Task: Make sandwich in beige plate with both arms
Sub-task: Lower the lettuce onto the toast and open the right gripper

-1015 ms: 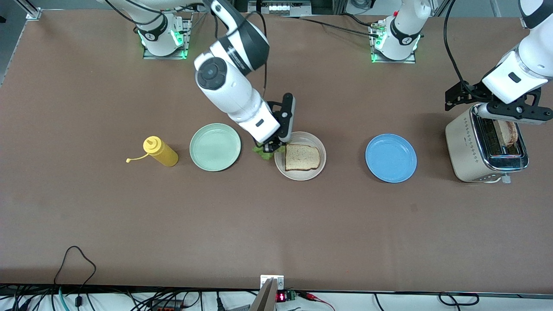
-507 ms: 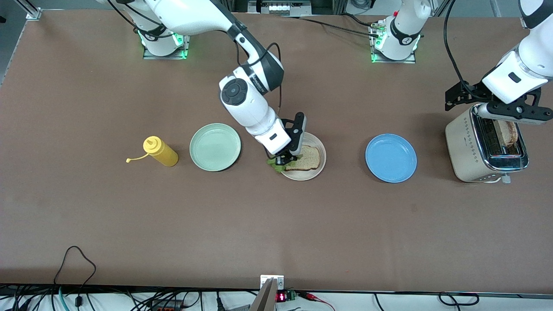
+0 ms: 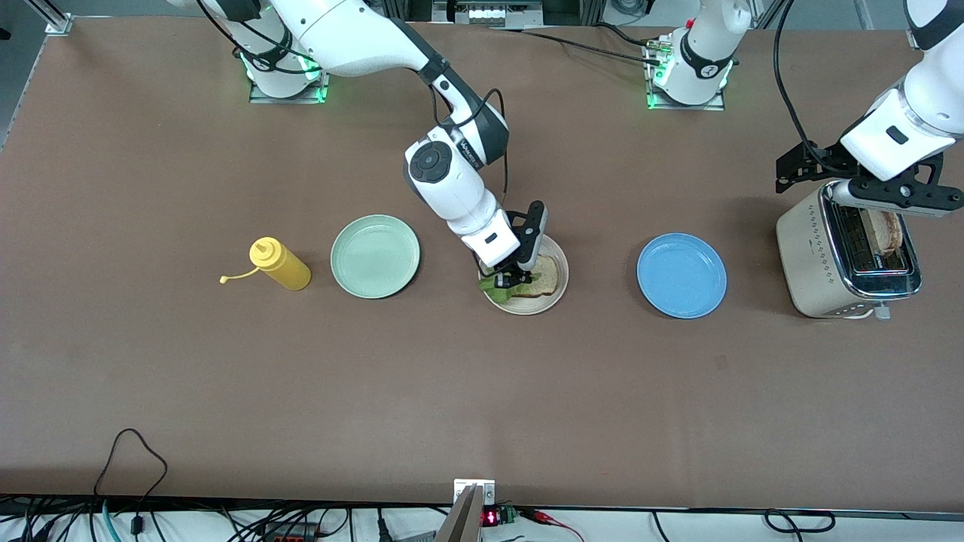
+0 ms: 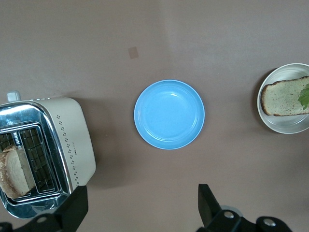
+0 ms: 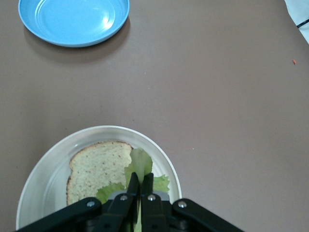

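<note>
The beige plate sits mid-table with one bread slice on it. My right gripper is shut on the green lettuce leaf and holds it over the plate's edge toward the right arm's end, lapping the bread. In the right wrist view the fingers pinch the lettuce over the bread and plate. My left gripper is open above the toaster, where a second bread slice stands in a slot. The left wrist view shows that slice too.
A blue plate lies between the beige plate and the toaster. A mint-green plate and a yellow squeeze bottle lie toward the right arm's end. The table's front half is open brown surface.
My right gripper has moved with the lettuce from beside the beige plate to over its edge, lower and onto the bread. The left arm has not moved.
</note>
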Robot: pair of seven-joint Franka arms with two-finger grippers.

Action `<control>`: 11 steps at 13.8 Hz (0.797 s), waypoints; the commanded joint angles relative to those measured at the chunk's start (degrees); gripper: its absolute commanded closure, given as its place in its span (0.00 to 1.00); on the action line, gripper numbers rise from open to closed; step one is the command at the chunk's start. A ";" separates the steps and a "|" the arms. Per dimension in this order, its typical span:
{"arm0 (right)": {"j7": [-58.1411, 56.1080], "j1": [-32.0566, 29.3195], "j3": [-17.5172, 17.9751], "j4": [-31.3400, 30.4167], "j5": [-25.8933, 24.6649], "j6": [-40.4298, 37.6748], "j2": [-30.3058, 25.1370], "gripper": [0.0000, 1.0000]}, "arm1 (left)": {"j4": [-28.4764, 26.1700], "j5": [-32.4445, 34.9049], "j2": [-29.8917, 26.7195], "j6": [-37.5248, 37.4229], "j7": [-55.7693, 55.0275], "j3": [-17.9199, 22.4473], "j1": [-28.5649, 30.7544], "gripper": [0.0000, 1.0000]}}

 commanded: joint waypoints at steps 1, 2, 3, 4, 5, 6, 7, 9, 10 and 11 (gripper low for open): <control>2.42 1.52 -0.59 1.23 0.88 0.92 0.86 1.00 | 0.75 0.94 0.17 -0.89 -0.22 0.06 -0.07 0.00; 4.42 1.61 -0.59 1.23 0.71 0.92 0.86 0.68 | 0.75 0.94 0.17 -0.89 -0.22 0.06 -0.07 0.00; 5.58 1.61 -0.59 1.32 0.71 0.83 0.60 0.01 | 0.75 0.94 0.17 -0.89 -0.22 0.06 -0.07 0.00; 6.02 1.61 -0.59 1.32 0.88 0.74 0.42 0.00 | 0.75 0.94 0.17 -0.89 -0.22 0.06 -0.07 0.00; 6.72 1.53 -0.68 1.40 0.80 0.31 0.16 0.00 | 0.75 0.94 0.17 -0.89 -0.22 0.06 -0.07 0.00; 7.34 1.09 -0.68 1.32 0.88 0.13 -0.37 0.00 | 0.75 0.94 0.17 -0.89 -0.22 0.06 -0.07 0.00; 8.65 0.65 -0.76 1.32 0.97 -1.18 -1.59 0.00 | 0.75 1.03 0.17 -0.89 -0.22 0.06 -0.07 0.00; 16.26 -0.40 -1.20 1.58 1.15 -6.97 -4.66 0.00 | 0.75 1.03 0.17 -0.89 -0.22 0.06 -0.07 0.00; 20.83 -1.19 -1.20 1.41 1.24 -10.30 -6.77 0.00 | 0.75 0.94 0.17 -0.89 -0.22 0.06 -0.07 0.00; 24.45 -2.16 -1.20 1.49 1.24 -14.42 -8.70 0.00 | 0.75 0.94 0.17 -0.89 -0.31 0.06 -0.07 0.00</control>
